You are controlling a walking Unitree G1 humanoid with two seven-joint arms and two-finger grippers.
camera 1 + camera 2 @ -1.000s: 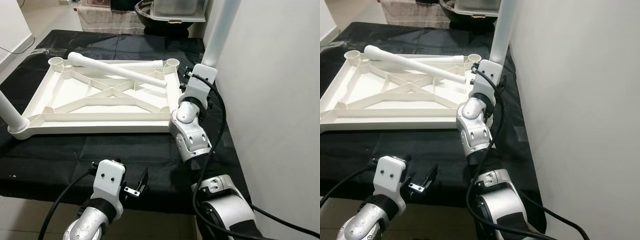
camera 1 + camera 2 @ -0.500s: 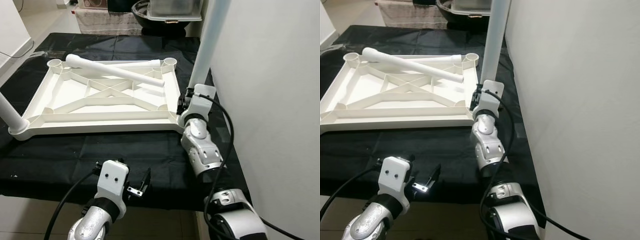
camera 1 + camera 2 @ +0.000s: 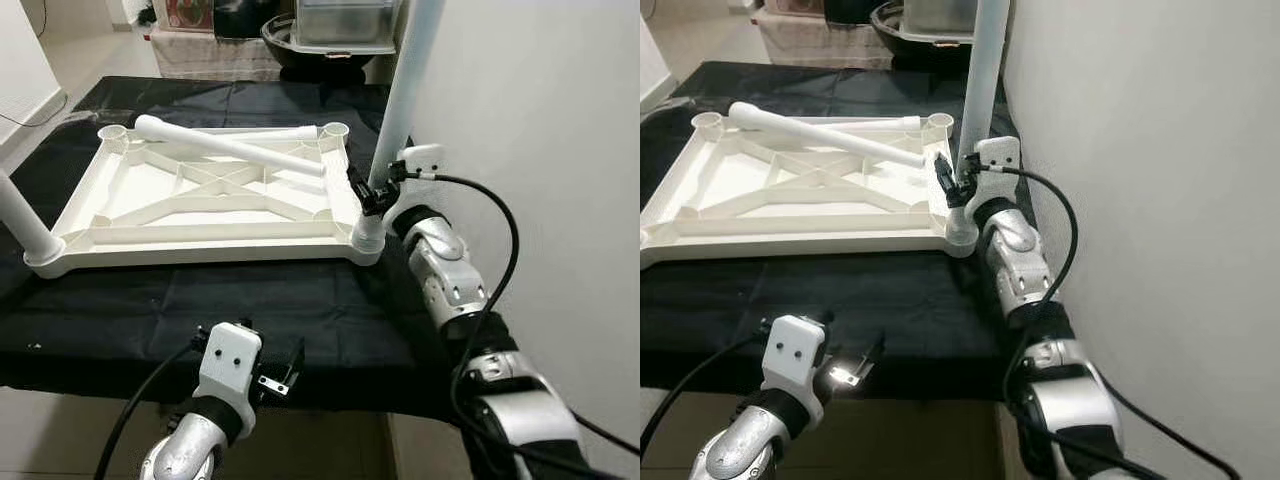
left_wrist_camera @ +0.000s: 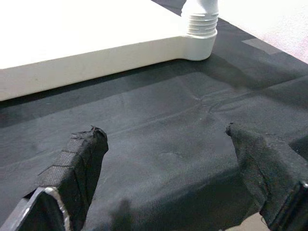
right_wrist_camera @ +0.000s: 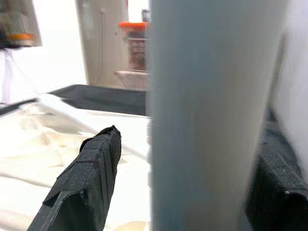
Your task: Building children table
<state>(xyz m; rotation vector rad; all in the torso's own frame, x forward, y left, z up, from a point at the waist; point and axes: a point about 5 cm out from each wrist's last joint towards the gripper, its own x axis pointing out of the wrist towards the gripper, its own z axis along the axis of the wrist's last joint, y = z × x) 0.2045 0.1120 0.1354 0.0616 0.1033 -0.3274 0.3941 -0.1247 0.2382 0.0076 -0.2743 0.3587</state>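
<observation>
A white table top (image 3: 200, 243) lies upside down on a black cloth (image 3: 150, 300). One white leg (image 3: 405, 90) stands upright in its near right corner socket (image 3: 367, 236). My right gripper (image 3: 368, 190) reaches in from the right and straddles that leg low down. Its fingers (image 5: 86, 178) are open, with a gap between one finger and the leg (image 5: 207, 115). A second leg (image 3: 20, 215) stands in the near left corner. A loose leg (image 3: 230, 147) lies across the far side of the frame. My left gripper (image 4: 163, 139) hangs open over the cloth's front edge, with nothing between its fingers.
A white wall (image 3: 540, 100) runs close along the right of the table. A clear plastic bin (image 3: 345, 15) and a dark basin stand beyond the far edge. Bare floor (image 3: 60, 440) lies below the cloth's front edge.
The camera has shifted. My right arm has swung from in front of the upright leg to its right side, the gripper staying at the leg's lower end. The left gripper has barely moved.
</observation>
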